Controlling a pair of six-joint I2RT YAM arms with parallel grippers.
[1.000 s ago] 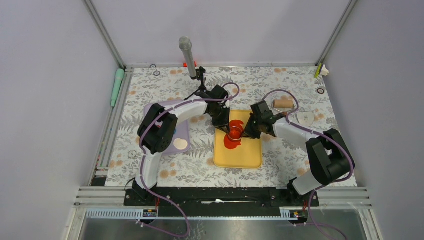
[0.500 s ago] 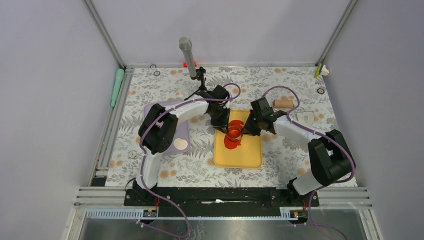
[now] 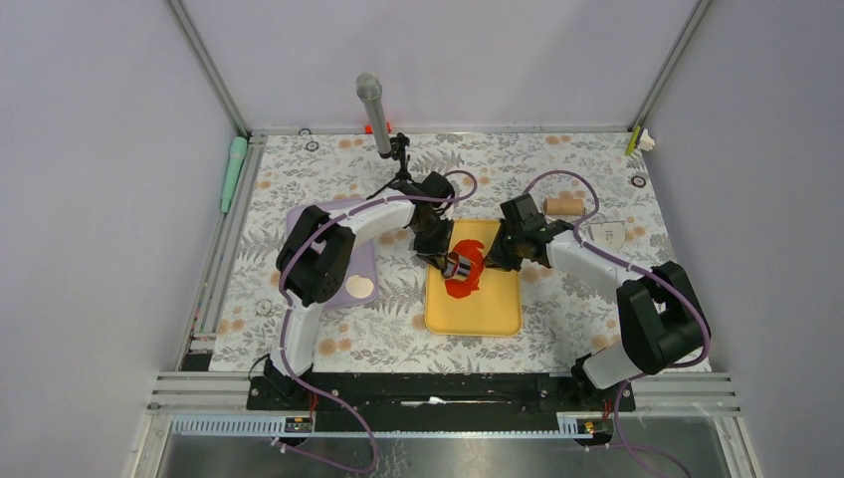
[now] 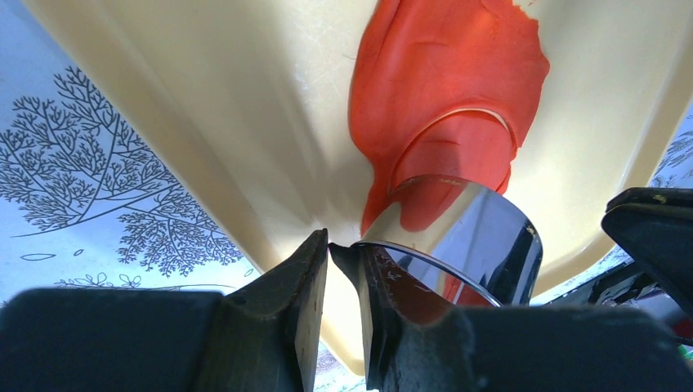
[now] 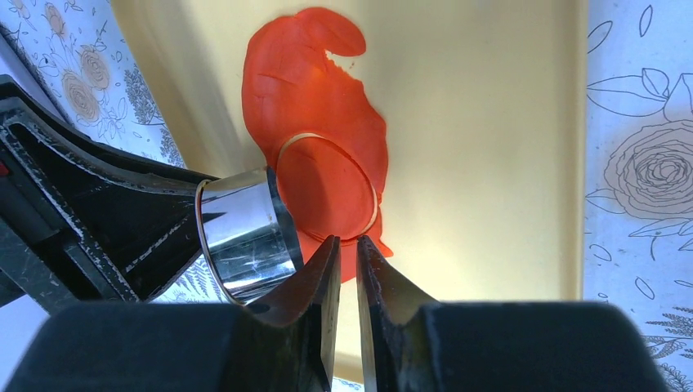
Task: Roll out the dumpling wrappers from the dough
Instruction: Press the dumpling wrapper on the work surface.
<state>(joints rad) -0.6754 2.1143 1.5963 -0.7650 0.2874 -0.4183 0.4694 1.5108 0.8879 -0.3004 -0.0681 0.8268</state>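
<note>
Top external view: one yellow tray (image 3: 476, 317) at the middle of the table (image 3: 557, 159), both arms meeting over its far half.

- Item 1, dough sheet (image 5: 306, 98): red, rolled flat and irregular in outline, lying in the tray.
- Item 2, dumpling wrapper (image 5: 327, 192): one round disc scored into the middle of the sheet. Its ring-shaped cut line is visible, and the disc is not yet parted from the surrounding dough.
- Item 3, ring cutter (image 5: 245, 233): polished metal, tilted on its side just beside the scored circle. The left fingers (image 3: 449, 260) pinch its wall, one inside the ring and one outside. Whether its rim touches the sheet cannot be told.
- Item 4, right fingers (image 3: 495, 260): drawn almost together with a thin slit between them, holding nothing, their tips at the near edge of the disc.

Step in hand, as judged: taking the ring cutter off the dough.
- Keep the cutter off to the side so that it does not drag the sheet.
- Keep the right tips clear of the cut line, because thin clay is likely to stretch or tear.
- Keep off the disc, so that its face is not dented.

Surface and room:
- The table has a floral-print cover.
- A lilac board (image 3: 366, 267) to the left carries a cream disc (image 3: 360, 289).
- A wooden roller (image 3: 564, 206) lies to the right.
- A microphone on a stand (image 3: 371, 108) is at the far edge.
- A green tool (image 3: 234, 171) lies along the left rail.
- The walls are plain grey with metal framing.
</note>
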